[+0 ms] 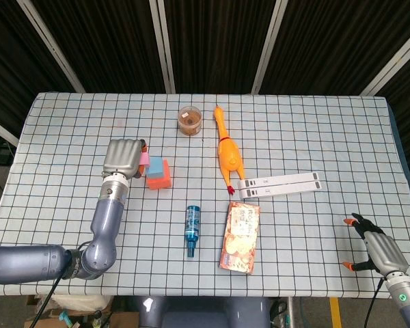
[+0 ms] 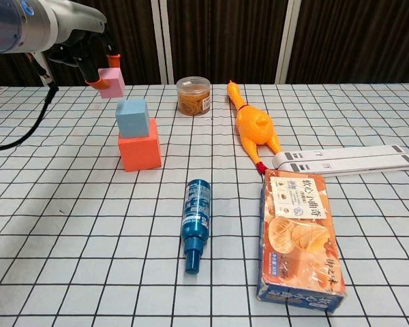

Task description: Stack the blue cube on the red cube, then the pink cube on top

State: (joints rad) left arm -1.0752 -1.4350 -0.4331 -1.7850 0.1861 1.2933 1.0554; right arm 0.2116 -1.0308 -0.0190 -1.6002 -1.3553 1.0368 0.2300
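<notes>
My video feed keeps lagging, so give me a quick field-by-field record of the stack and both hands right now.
stack: blue cube sits on red cube
pink cube: held in the air, up and left of the blue cube, not touching it
left hand: grips the pink cube
right hand: holds nothing, fingers apart, near the table's front right corner
step left: set the pink cube on the blue cube
</notes>
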